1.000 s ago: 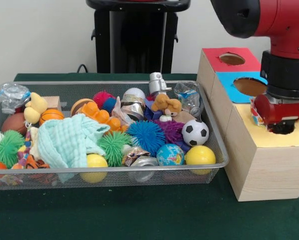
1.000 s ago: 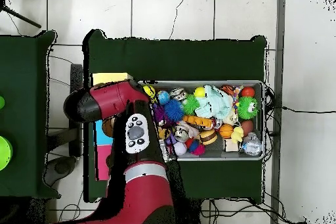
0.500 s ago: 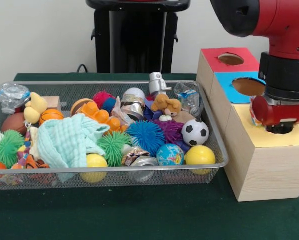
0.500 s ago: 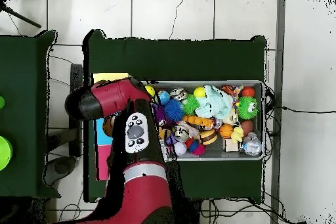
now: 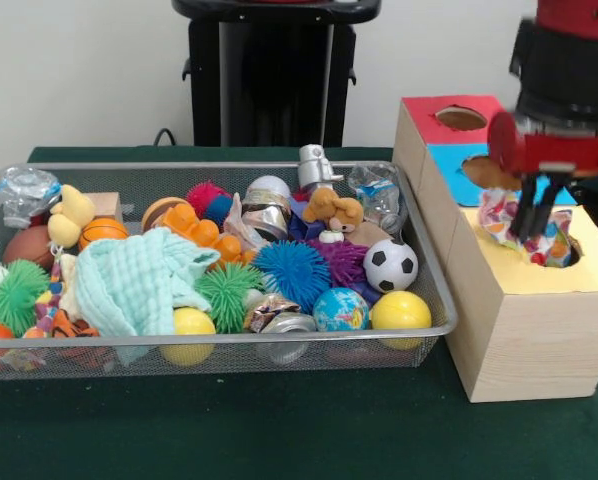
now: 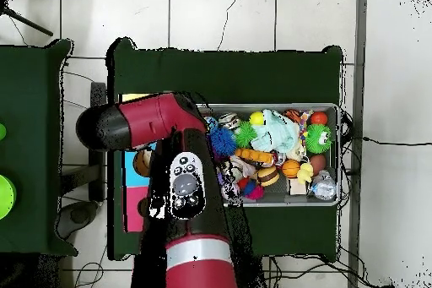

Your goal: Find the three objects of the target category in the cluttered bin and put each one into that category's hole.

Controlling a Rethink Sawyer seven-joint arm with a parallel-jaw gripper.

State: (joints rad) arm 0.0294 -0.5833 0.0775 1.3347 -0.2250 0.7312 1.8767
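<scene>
A crumpled colourful wrapper [image 5: 499,215] sits in the mouth of the hole in the yellow-topped box [image 5: 589,275], sticking up above the rim. My gripper [image 5: 532,232] hangs just over that hole, its dark fingers [image 5: 525,205] reaching down around the wrapper with a narrow gap between them. It is closed on the wrapper. The wire bin [image 5: 279,340] to the left holds balls, spiky toys, plush animals, a mint cloth [image 5: 139,280] and more shiny wrappers [image 5: 267,215]. From overhead, the red arm [image 6: 181,183] hides the gripper and most of the boxes.
Behind the yellow box stand a blue-topped box with a hole [image 5: 484,172] and a red-topped one [image 5: 461,118]. The three boxes form a row right of the bin. A black pedestal [image 5: 274,70] rises behind the bin. Green cloth [image 5: 279,430] covers the table.
The gripper has risen out of the yellow box's hole and the arm has swung up. The wrapper came up in its grip to the hole's mouth and now shows more fully.
</scene>
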